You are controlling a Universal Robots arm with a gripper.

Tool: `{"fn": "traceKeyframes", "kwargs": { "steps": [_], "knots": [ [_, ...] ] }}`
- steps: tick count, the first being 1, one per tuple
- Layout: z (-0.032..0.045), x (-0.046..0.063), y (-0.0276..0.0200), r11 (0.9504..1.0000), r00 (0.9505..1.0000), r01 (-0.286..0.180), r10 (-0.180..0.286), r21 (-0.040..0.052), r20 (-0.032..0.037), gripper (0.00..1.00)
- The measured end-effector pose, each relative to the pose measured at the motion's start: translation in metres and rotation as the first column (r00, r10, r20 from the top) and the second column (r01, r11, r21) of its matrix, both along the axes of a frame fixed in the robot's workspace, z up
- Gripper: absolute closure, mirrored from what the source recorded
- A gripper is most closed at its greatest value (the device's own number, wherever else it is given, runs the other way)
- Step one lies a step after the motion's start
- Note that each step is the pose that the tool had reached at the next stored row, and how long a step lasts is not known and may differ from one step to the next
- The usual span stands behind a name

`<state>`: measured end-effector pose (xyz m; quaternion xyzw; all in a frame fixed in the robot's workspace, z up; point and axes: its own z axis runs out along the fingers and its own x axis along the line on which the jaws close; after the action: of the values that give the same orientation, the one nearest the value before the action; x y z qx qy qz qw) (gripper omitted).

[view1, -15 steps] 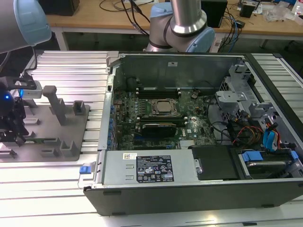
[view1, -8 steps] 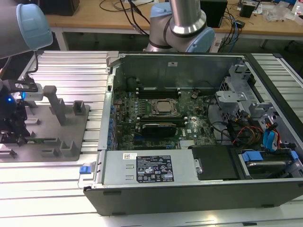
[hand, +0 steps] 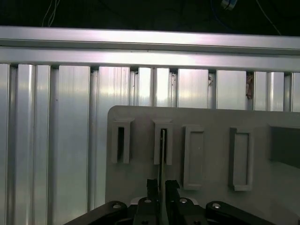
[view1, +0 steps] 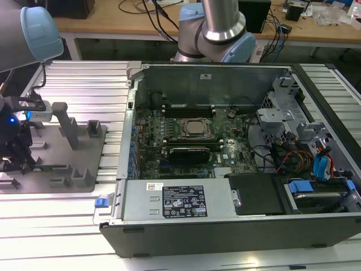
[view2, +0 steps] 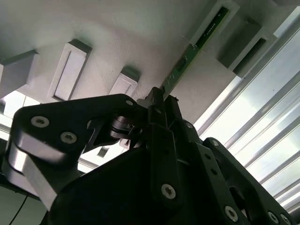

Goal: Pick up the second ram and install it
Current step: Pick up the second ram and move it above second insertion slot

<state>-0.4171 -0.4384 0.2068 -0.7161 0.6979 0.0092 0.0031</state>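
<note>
Right at the working end, the gripper [hand: 161, 186] has its two black fingers drawn in almost together, pinching the near end of the second ram [hand: 162, 150]. In the first wrist view the stick shows edge-on as a thin line running straight out from between the fingertips. In the second wrist view the gripper [view2: 159, 101] grips the same green board [view2: 197, 44], whose free length runs on away from the jaws. The far end of the stick sits in a slotted post [hand: 156, 140] of the grey fixture tray [hand: 211, 117], so the board stands on its edge in the tray, with other grey posts beside it. In the exterior view the gripper [view1: 14, 155] hangs low over the tray [view1: 51, 144] at that view's left. The tray lies on a ribbed aluminium table [view1: 73, 84]. Just beside it, toward the exterior view's right, lies an open computer case [view1: 130, 113], its green board bare and a square silver processor [view1: 197, 128] near the middle. Beyond the case rises the arm's grey and pale blue base [view1: 220, 28], with a cluttered workbench [view1: 113, 22] behind it.
</note>
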Motion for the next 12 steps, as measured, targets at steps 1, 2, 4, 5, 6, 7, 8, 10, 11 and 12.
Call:
{"fn": "traceKeyframes", "kwargs": {
  "steps": [1, 2, 4, 5, 6, 7, 8, 10, 11, 12],
  "knots": [
    [0.0010, 0.0001, 0.0001, 1.0000, 1.0000, 0.000, 0.000, -0.0013, 0.0001, 0.81],
    [0.0012, 0.0001, 0.0001, 1.0000, 1.0000, 0.000, 0.000, -0.0014, 0.0001, 0.81],
    [0.0013, -0.0001, -0.0001, 1.0000, 1.0000, 0.000, 0.000, -0.0015, -0.0001, 0.81],
    [0.0014, -0.0001, -0.0005, 1.0000, 1.0000, 0.000, 0.000, -0.0016, -0.0002, 0.81],
    [0.0014, 0.0001, -0.0009, 1.0000, 1.0000, 0.000, 0.000, -0.0015, -0.0002, 0.81],
    [0.0014, 0.0001, -0.0009, 1.0000, 1.0000, 0.000, 0.000, -0.0015, 0.0000, 0.81],
    [0.0013, 0.0001, -0.0010, 1.0000, 1.0000, 0.000, 0.000, -0.0014, 0.0001, 0.81],
    [0.0012, 0.0012, -0.0012, 1.0000, 1.0000, 0.000, 0.000, -0.0014, 0.0001, 0.81],
    [0.0012, 0.0016, -0.0011, 1.0000, 1.0000, 0.000, 0.000, -0.0015, 0.0000, 0.81],
    [0.0012, 0.0017, -0.0010, 1.0000, 1.0000, 0.000, 0.000, -0.0015, 0.0000, 0.81]
  ]
}}
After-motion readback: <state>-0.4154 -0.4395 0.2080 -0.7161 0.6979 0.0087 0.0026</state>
